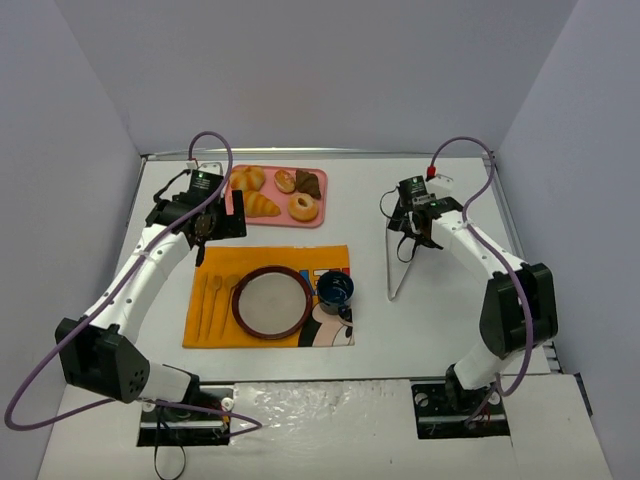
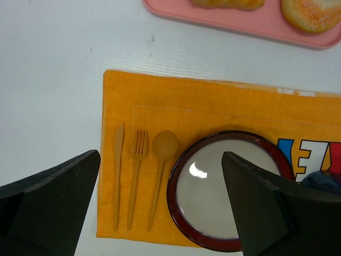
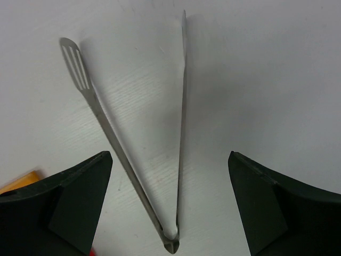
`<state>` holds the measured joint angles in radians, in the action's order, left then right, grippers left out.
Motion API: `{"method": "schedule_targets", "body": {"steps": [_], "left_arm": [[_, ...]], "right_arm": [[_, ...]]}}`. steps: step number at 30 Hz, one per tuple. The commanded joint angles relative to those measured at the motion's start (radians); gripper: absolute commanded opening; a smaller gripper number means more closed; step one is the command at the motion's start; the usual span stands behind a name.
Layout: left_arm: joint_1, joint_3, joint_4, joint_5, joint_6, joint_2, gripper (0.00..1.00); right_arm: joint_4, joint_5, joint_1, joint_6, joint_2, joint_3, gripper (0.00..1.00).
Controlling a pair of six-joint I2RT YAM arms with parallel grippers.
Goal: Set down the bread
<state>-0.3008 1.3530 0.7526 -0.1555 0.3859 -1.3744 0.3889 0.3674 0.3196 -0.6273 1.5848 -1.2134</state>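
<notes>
The right tool [image 3: 170, 157] hung open, its 2 dark fingers spread either side of the metal tongs [image 3: 178, 133]. The tongs lay untouched on the white tabletop [image 3: 266, 80], hinge end lowest in the wrist view. The left tool [image 2: 160, 160] was also open and empty, above the orange placemat [image 2: 213, 101].

The bread [image 1: 285, 181], a small oval bun, sat on the pink tray [image 1: 275, 225], beyond the dark-rimmed plate [image 1: 234, 302]. The step in hand looked like taking up the tongs. That would go best with a straight descent and both arms caught about midway, so closing squeezes the tips.

Only the overhead view showed the bun. The left wrist view showed just the tray's near edge with a croissant [image 2: 226, 2] and doughnut [image 2: 311, 13], and showed clearly a knife [image 2: 117, 176], fork [image 2: 137, 170] and spoon [image 2: 165, 145].
</notes>
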Motion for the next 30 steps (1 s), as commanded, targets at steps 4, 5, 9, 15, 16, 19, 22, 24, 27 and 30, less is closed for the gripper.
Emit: {"method": "schedule_targets", "body": {"steps": [4, 5, 9, 15, 16, 19, 22, 24, 27, 30], "left_arm": [[-0.007, 0.018, -0.070, 0.025, 0.031, -0.011, 0.97], [-0.007, 0.018, -0.071, 0.026, 0.029, -0.011, 0.97], [-0.006, 0.021, -0.071, 0.030, 0.026, -0.008, 0.97], [-0.004, 0.017, -0.062, 0.027, 0.013, 0.011, 0.97], [-0.003, 0.017, -0.061, 0.025, 0.009, 0.016, 0.97], [-0.001, 0.019, -0.056, 0.025, 0.003, 0.021, 0.97], [0.000, 0.023, -0.055, 0.027, 0.002, 0.020, 0.97], [0.000, 0.026, -0.055, 0.033, 0.005, 0.016, 0.97], [0.000, 0.028, -0.055, 0.038, 0.008, 0.011, 0.97], [0.000, 0.032, -0.053, 0.039, 0.008, 0.009, 0.97]], "right_arm": [[0.011, 0.049, -0.005, -0.090, 0.062, 0.013, 0.84], [0.011, 0.049, -0.005, -0.098, 0.072, 0.016, 0.83], [0.009, 0.056, -0.009, -0.132, 0.130, 0.020, 0.76], [-0.010, 0.039, -0.039, -0.137, 0.195, 0.007, 0.74], [-0.014, 0.033, -0.043, -0.130, 0.201, 0.005, 0.74], [-0.021, 0.026, -0.060, -0.116, 0.222, 0.000, 0.74], [-0.036, 0.019, -0.078, -0.107, 0.222, 0.011, 0.74], [-0.045, 0.016, -0.095, -0.099, 0.223, 0.012, 0.74], [-0.053, -0.001, -0.120, -0.078, 0.238, 0.006, 0.74], [-0.067, -0.019, -0.140, -0.060, 0.259, -0.003, 0.74]]}}
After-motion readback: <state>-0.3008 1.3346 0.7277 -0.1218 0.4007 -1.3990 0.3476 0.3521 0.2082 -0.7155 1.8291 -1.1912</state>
